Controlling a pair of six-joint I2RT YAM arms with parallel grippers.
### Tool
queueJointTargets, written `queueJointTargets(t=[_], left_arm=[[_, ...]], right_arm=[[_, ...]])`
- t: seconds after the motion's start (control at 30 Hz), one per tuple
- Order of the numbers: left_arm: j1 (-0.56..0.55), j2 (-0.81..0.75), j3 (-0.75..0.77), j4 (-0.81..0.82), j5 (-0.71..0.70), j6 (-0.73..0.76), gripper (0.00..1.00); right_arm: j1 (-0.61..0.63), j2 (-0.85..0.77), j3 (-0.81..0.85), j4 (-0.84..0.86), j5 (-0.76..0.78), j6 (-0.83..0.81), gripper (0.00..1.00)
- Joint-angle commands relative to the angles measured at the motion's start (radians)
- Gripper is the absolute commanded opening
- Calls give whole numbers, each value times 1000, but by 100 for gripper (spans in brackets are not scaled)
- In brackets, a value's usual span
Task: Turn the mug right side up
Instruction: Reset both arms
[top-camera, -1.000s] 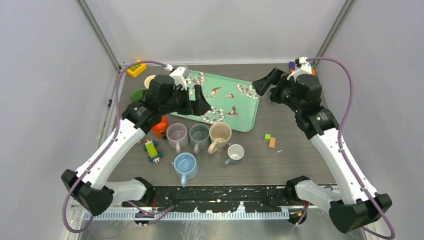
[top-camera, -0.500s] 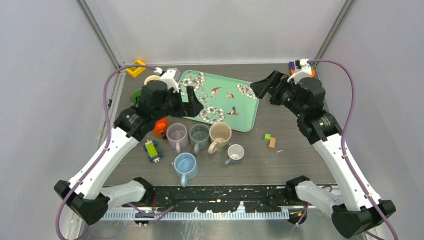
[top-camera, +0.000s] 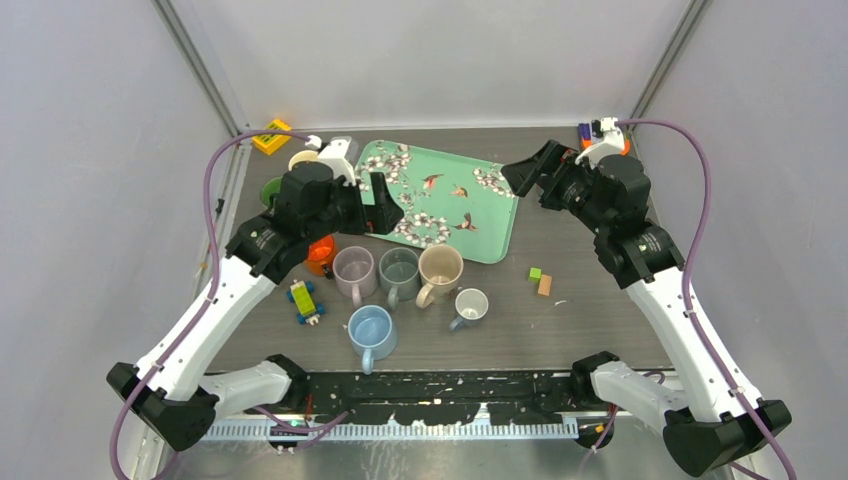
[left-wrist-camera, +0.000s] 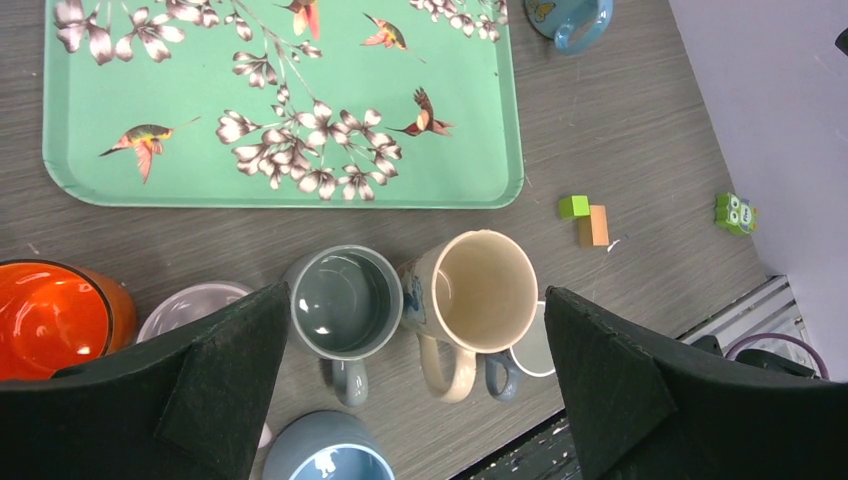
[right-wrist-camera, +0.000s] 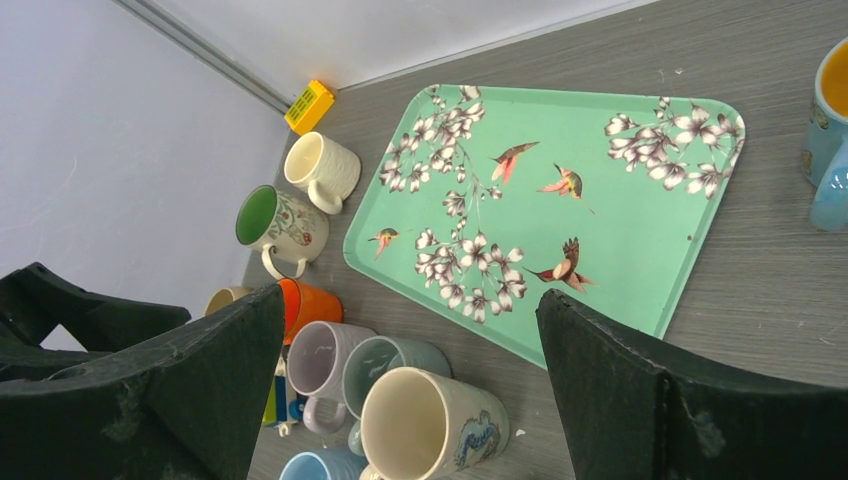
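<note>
Several mugs stand mouth-up in a cluster at the table's middle: orange (top-camera: 318, 255), lilac (top-camera: 354, 270), grey-green (top-camera: 399, 268), tall cream (top-camera: 440, 268), small white (top-camera: 470, 304) and blue (top-camera: 372, 330). No upside-down mug shows. My left gripper (top-camera: 385, 203) is open and empty, high above the tray's left edge. In its wrist view the gripper (left-wrist-camera: 420, 380) frames the grey-green mug (left-wrist-camera: 344, 302) and the cream mug (left-wrist-camera: 485, 290). My right gripper (top-camera: 530, 165) is open and empty above the tray's right corner; it also shows in its wrist view (right-wrist-camera: 410, 390).
A green floral tray (top-camera: 490, 215) lies at the back centre. A white mug (right-wrist-camera: 322, 168) and a green-lined mug (right-wrist-camera: 275, 220) stand at the back left by a yellow block (top-camera: 272, 136). A toy car (top-camera: 305, 300) and small blocks (top-camera: 540, 280) lie on the table.
A second ago my left arm swung a little left, away from the tray. Since half a second ago both arms are almost still. No mug has moved.
</note>
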Motion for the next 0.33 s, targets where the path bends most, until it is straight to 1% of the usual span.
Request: queueJointTargets(t=[0.0, 0.3], left_arm=[[-3, -19, 7, 12, -21, 22, 100], [-3, -16, 8, 9, -19, 31, 100]], right_arm=[[5, -9, 39, 19, 13, -12, 100], [4, -2, 42, 16, 20, -14, 100]])
